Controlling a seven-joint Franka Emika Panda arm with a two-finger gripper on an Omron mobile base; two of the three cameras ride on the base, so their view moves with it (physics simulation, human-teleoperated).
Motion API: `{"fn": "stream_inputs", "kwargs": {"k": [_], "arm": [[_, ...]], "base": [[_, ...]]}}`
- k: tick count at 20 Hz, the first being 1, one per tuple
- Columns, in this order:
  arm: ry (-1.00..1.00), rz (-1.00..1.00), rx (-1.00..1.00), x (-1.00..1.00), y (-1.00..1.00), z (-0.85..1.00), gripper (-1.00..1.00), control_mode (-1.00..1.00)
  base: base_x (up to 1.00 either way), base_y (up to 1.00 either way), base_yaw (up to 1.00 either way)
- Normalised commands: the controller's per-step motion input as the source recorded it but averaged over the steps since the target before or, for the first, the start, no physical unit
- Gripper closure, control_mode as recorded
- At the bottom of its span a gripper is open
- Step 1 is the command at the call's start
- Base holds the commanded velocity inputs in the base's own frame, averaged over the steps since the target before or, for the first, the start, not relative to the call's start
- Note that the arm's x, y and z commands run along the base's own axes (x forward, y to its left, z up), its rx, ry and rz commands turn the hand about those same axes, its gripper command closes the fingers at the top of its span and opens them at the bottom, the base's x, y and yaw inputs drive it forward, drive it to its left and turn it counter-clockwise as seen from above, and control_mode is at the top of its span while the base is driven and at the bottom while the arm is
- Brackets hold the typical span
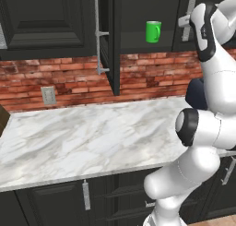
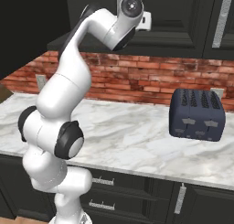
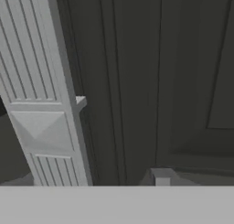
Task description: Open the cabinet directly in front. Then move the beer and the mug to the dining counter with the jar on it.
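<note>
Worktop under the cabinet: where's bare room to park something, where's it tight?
Bare marble worktop from the wall outlet across to the arm's side, and in front of the toaster. Tight: the right end by the toaster, and up at the cabinet, where the open left door's handle, mug and gripper crowd.

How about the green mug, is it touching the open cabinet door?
Apart. The left base view shows the mug standing inside the cabinet, with a strip of dark interior between it and the open door.
</note>
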Motion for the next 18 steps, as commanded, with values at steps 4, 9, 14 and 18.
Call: {"fn": "stream_inputs", "kwargs": {"k": [4, 9, 14, 18], "arm": [[0.0, 0.0, 0.0, 0.0, 0.0, 0.0, 1.0, -1.0], [-0.05, 0.0, 0.02, -0.13, -0.14, 0.0, 1.0, -1.0], [-0.08, 0.0, 0.1, -0.41, -0.63, 0.0, 1.0, -1.0], [-0.08, 0.0, 0.13, -0.59, -0.98, 0.01, 1.0, -1.0]], "base": [[0.0, 0.0, 0.0], [0.0, 0.0, 0.0], [0.0, 0.0, 0.0], [0.0, 0.0, 0.0]]}}
